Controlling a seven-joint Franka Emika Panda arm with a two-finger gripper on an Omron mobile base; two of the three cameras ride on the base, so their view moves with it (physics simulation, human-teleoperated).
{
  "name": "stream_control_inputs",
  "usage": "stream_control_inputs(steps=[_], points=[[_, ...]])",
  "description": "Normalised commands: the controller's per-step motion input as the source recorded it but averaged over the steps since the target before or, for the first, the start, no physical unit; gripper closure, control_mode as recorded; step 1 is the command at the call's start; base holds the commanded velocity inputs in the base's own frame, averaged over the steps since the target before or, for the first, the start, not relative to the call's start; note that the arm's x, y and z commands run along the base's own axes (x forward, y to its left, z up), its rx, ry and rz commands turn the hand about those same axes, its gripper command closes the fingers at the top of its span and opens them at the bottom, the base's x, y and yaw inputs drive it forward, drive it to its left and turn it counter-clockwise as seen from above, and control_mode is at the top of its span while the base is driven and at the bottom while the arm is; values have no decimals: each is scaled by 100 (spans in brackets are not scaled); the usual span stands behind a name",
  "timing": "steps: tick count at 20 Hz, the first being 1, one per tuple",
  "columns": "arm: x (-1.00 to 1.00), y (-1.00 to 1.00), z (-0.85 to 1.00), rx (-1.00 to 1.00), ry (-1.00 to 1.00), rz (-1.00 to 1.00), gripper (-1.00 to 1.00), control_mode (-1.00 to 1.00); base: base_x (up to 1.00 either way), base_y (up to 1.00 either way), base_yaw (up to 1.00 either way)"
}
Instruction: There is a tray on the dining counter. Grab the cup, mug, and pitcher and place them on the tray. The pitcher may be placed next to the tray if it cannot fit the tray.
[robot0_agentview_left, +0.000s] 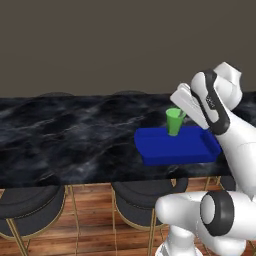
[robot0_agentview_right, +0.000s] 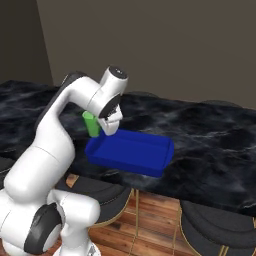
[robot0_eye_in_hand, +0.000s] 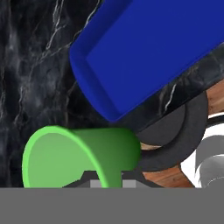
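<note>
cup (robot0_eye_in_hand: 83, 153): gripped at its rim by the gripper (robot0_eye_in_hand: 106, 180), fingertips mostly hidden
tray (robot0_agentview_left: 165, 150): far edge is partly hidden by the arm

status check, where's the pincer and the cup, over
Pincer shut on the green cup. Cup held short of the blue tray, not yet set down. Tray bare, nothing in the way.
</note>
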Motion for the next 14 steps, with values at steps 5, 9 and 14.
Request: stream_control_inputs(steps=[5, 9, 14], points=[[60, -1, -42, 3, 9, 3, 100, -100, 0, 0, 0], [56, -2, -44, 2, 7, 4, 100, -100, 0, 0, 0], [56, -1, -43, 2, 6, 4, 100, -100, 0, 0, 0]])
